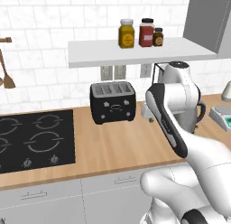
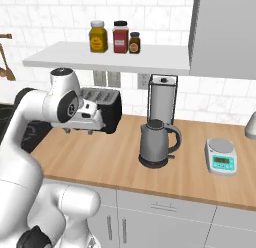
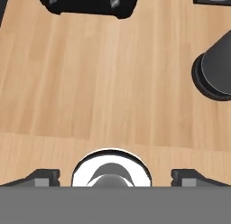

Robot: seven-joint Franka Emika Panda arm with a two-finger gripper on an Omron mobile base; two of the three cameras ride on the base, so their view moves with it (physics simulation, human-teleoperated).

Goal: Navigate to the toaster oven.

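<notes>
A white robot arm hangs over a wooden counter (image 1: 113,142), its gripper (image 3: 115,175) spread wide and holding nothing. A black toaster (image 1: 112,102) and a grey kettle (image 2: 156,144) stand nearby.

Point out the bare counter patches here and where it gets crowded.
Free wood lies between the cooktop and the black toaster, along the counter's front edge, and between the kettle and the kitchen scale. It is crowded at the back, where kettle and paper towel holder stand close together.

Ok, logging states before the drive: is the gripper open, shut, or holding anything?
Gripper: open, fingertips spread wide, holding nothing, above the wooden counter.
</notes>
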